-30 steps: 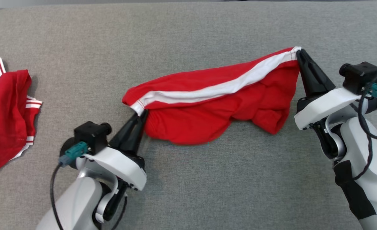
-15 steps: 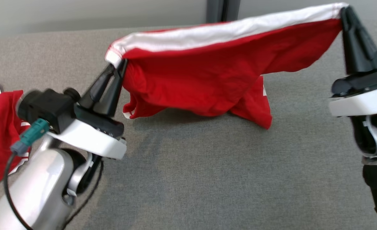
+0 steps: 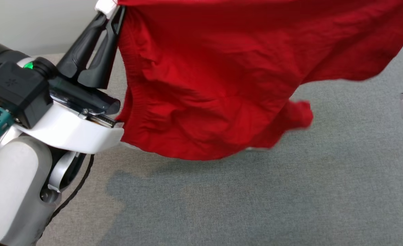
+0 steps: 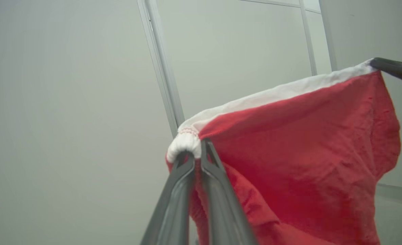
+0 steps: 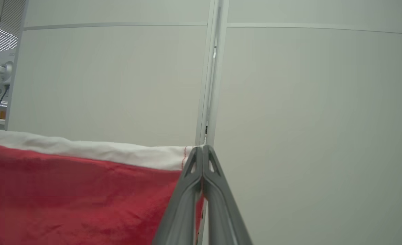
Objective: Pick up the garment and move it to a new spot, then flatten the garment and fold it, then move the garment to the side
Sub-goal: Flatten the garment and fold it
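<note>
Red cloth spans the top of the head view. The garment [image 3: 215,78] hangs in the air, stretched between the two claws by its white band [image 5: 85,149]. It appears to hang clear of the grey upholstered surface [image 3: 256,205], where its shadow lies toward seven o'clock. The lower edge sags in loose folds near the view's centre, and one blurred corner trails out toward three o'clock.

The left gripper [image 3: 115,9] stands at eleven o'clock in the head view, its dark fingers slanting up toward one o'clock. Its claw is all but closed, with only a thin slit between the fingers, and pinches the bunched white end of the band. In the left wrist view that white bunch bulges just above the fingertips [image 4: 187,160] at the centre, and the red cloth falls away toward four o'clock.

The right gripper [image 5: 202,148] has its fingers pressed tight together on the band's other end, right at the red-stitched seam. From there the band and red cloth run off toward nine o'clock of the right wrist view. In the left wrist view one dark finger of this claw enters at two o'clock and touches the far white corner.

Pale wall panels [image 5: 306,102] with a metal joint strip stand behind the cloth in both wrist views.
</note>
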You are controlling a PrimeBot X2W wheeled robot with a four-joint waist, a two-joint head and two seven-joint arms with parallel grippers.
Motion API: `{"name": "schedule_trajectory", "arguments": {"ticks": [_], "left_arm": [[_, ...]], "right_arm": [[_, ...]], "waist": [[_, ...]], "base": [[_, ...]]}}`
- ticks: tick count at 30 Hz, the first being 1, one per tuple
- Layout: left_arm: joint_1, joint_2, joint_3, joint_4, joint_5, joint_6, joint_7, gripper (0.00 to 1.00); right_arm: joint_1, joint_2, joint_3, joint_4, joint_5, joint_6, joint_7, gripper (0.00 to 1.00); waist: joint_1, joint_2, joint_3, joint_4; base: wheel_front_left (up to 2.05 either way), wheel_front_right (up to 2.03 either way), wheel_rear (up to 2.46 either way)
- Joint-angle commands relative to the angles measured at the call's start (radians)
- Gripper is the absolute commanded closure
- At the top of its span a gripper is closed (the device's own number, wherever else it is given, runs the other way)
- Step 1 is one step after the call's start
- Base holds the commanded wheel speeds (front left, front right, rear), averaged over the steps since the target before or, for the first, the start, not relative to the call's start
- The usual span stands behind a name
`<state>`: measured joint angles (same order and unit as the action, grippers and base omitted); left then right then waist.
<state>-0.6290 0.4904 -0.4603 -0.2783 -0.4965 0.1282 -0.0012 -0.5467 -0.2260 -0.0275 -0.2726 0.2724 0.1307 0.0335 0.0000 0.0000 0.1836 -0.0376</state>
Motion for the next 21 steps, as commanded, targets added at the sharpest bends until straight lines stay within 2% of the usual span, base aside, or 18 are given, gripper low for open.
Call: {"name": "schedule_trajectory", "arguments": {"ticks": [1,10,16,21], "left_arm": [[-0.022,0.004,0.009,-0.005,0.005,0.011,-0.001,1.00],[-0.082,-0.007,0.009,0.006,0.026,0.015,-0.004,1.00],[-0.235,-0.035,0.013,0.102,0.035,-0.024,-0.024,1.00],[-0.426,-0.099,0.008,0.295,0.030,-0.079,-0.068,1.00]], "right_arm": [[0.008,0.006,-0.004,0.002,0.008,0.000,0.012,1.00],[-0.086,0.013,0.018,0.085,0.045,0.000,0.012,1.00],[-0.291,-0.009,0.072,0.277,0.071,0.000,-0.005,1.00],[-0.514,0.002,0.108,0.505,0.087,0.000,-0.029,1.00]], "waist": [[0.0000,0.0000,0.007,-0.004],[0.0000,0.0000,0.074,-0.016],[0.0000,0.0000,0.129,-0.014],[0.0000,0.0000,0.178,-0.005]], "base": [[0.00,0.00,0.00],[0.00,0.00,0.00],[0.00,0.00,0.00],[0.00,0.00,0.00]]}}
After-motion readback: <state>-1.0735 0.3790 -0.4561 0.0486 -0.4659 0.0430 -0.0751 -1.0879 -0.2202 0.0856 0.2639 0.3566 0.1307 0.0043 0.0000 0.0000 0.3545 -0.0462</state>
